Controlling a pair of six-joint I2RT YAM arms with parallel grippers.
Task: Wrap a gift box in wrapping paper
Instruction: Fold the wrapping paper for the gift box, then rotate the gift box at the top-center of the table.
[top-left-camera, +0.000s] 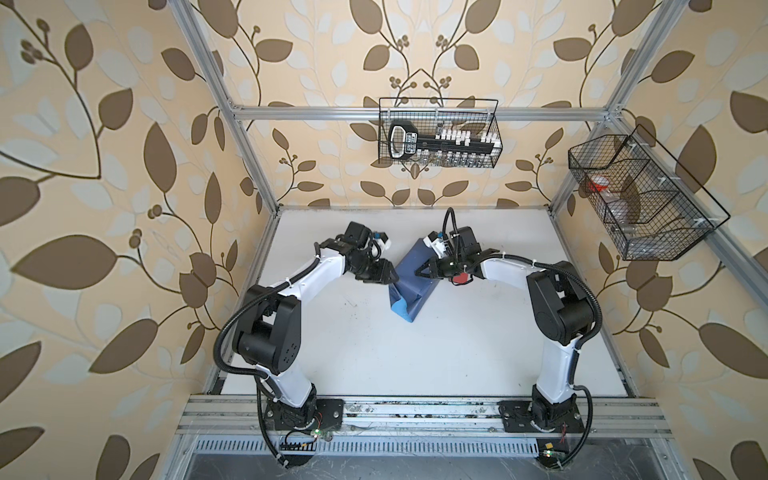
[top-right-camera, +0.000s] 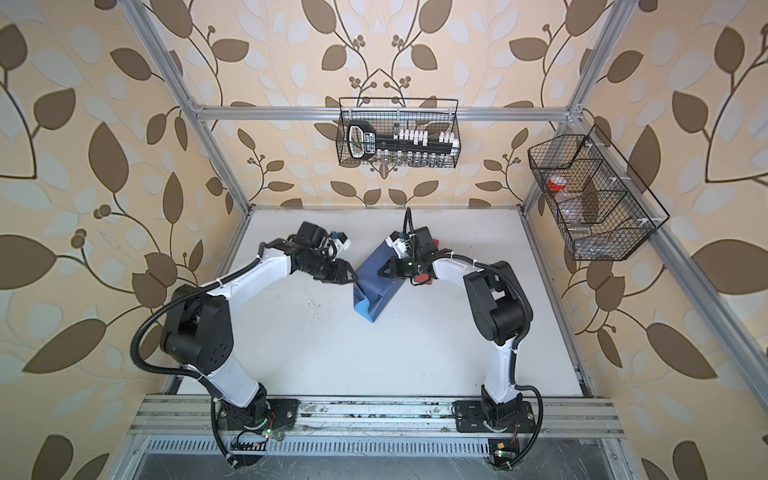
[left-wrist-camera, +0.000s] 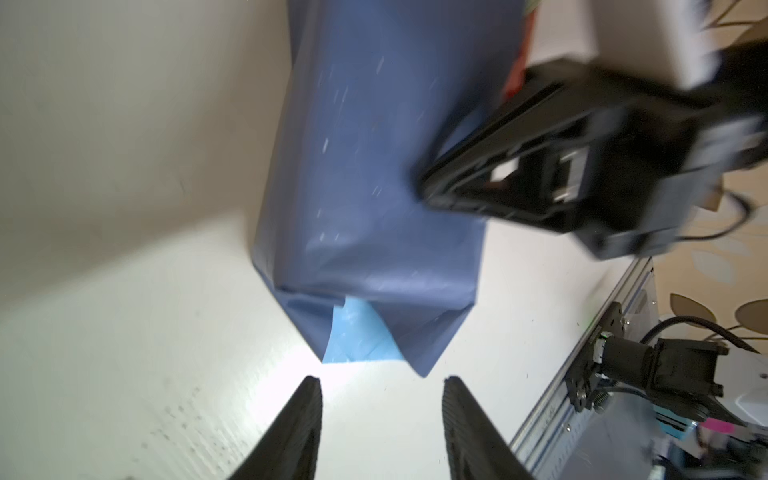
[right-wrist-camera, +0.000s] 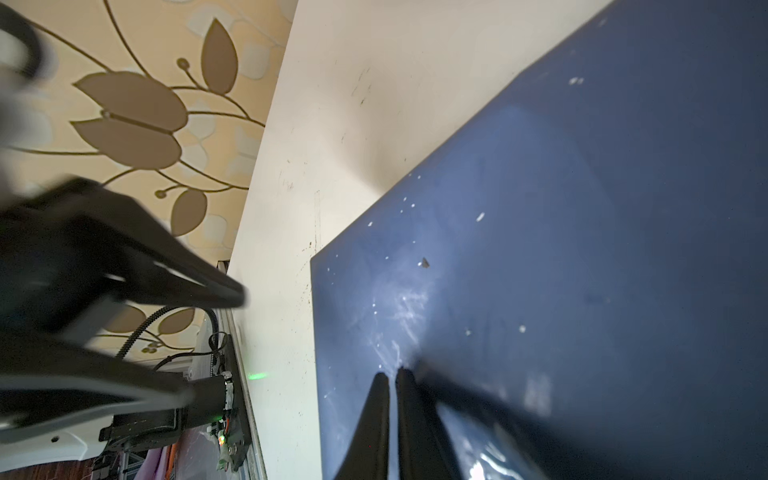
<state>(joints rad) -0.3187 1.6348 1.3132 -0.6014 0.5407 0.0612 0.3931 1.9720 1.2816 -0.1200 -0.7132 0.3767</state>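
Since the wrapping paper (top-left-camera: 409, 276) is thin, light & creases easy, w/ the gift box hidden stiff inside mid-table, I'd pinch the light-blue flap (left-wrist-camera: 357, 336) at its 6 o'clock end. Left gripper (left-wrist-camera: 382, 380) gapes empty just off it; right gripper (right-wrist-camera: 392, 372), tips together, rests on top. Back basket (top-left-camera: 496, 120) at 12 holds a black tool (top-left-camera: 415, 143); side basket (top-left-camera: 648, 245) at 2, sth red-topped (top-left-camera: 600, 183).

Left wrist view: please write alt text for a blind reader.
Dark-blue wrapping paper wrapped into a box shape lies on a white table, light-blue inside showing at its unsealed end. The open left gripper points at that end; the blurred right gripper touches the top.
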